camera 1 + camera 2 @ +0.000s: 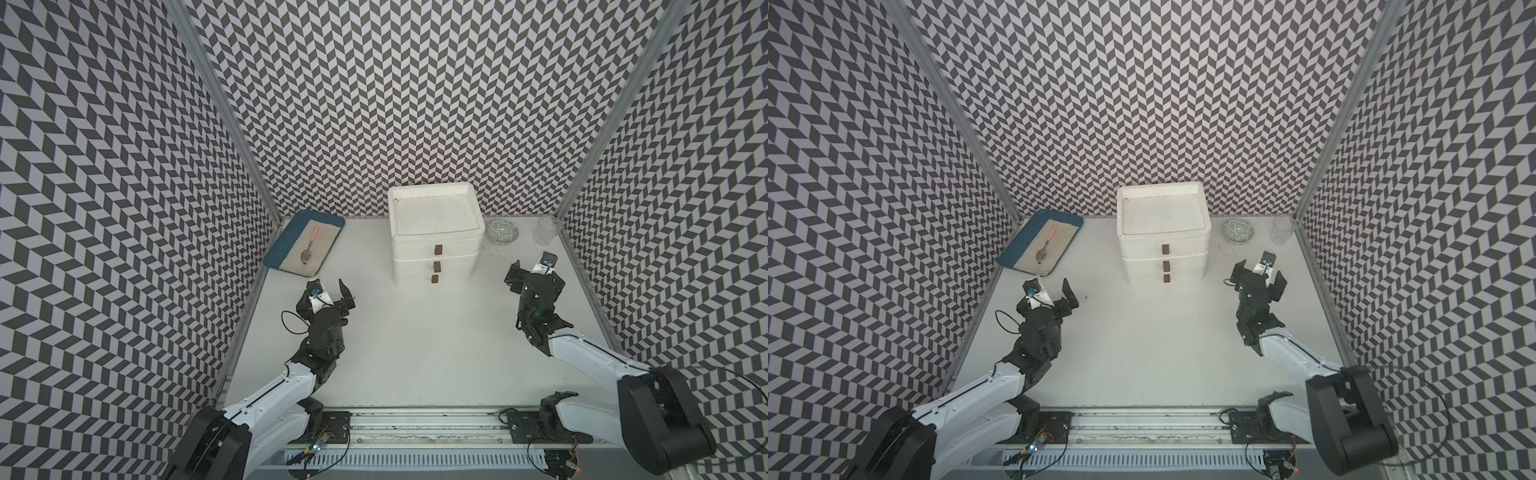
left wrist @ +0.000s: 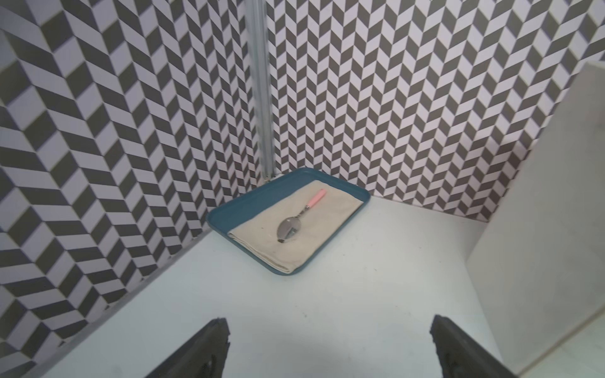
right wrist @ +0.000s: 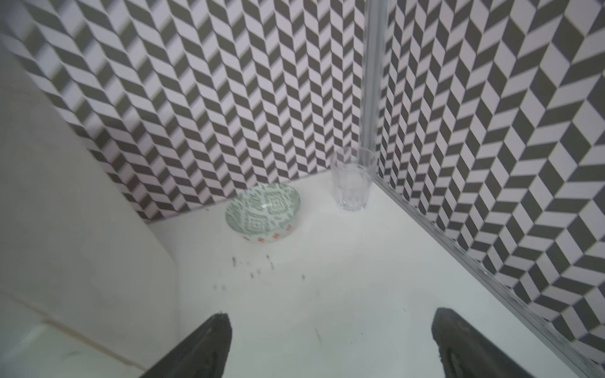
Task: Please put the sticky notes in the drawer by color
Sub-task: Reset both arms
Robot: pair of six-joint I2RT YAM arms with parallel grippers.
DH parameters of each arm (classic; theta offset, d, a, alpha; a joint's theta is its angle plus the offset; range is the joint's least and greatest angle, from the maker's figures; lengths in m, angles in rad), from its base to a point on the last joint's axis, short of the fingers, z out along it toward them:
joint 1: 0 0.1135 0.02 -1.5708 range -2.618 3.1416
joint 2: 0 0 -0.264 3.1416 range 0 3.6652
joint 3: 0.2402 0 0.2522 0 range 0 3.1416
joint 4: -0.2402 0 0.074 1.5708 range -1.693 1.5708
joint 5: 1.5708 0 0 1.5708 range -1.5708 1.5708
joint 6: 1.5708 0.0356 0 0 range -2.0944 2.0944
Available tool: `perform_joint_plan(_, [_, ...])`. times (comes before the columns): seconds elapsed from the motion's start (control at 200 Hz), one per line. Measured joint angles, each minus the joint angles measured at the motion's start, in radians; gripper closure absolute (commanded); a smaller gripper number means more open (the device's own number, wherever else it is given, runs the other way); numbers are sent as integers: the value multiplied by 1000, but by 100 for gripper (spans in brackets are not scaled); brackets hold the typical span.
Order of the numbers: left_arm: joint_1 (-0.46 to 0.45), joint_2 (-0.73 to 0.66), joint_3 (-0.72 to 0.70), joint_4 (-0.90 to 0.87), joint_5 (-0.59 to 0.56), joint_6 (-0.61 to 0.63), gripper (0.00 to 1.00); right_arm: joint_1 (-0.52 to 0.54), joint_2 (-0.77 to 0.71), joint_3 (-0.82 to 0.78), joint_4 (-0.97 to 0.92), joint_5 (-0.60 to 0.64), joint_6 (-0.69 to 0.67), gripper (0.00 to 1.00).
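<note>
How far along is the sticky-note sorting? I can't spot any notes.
Seemingly finished: no notes lie on the table, and the drawer chest is fully shut. In hand: nothing; the left tool and right tool are open and empty. Left: nothing visible, though the colour sorting inside is hidden.

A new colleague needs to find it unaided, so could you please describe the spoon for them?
Find the white drawer unit against the back wall; in the corner to its left lies a blue tray lined with a beige cloth. The spoon rests alone on that cloth, metal with a pink handle.
</note>
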Motion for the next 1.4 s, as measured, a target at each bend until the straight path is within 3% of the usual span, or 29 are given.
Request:
perform_joint_plan(0.09, [64, 55, -27, 95, 34, 56, 0, -48, 61, -22, 71, -8, 3, 0])
perform_joint_plan(0.225, [173, 152, -57, 254, 192, 127, 1, -71, 112, -127, 278, -40, -13, 0])
perform_joint_plan(0.451, [358, 335, -46, 401, 420, 107, 0, -72, 161, -208, 533, -109, -78, 0])
perform_joint_plan(0.536, [366, 368, -16, 407, 468, 107, 0, -72, 212, -235, 656, -130, -102, 0])
perform_joint_plan(0.746, [381, 555, 32, 531, 537, 111, 0, -93, 248, -133, 585, -213, -120, 0])
perform_joint_plan(0.926, [383, 563, 31, 558, 557, 112, 0, -112, 248, -137, 588, -305, -132, 0])
perform_joint_plan(1.037, [383, 563, 31, 563, 560, 112, 0, -131, 279, -243, 756, -376, -146, 0])
perform_joint_plan(1.182, [383, 563, 31, 568, 564, 112, 0, -134, 280, -264, 721, -389, -146, 0])
perform_joint_plan(1.397, [383, 563, 31, 568, 565, 112, 0, -134, 287, -252, 813, -405, -156, 0])
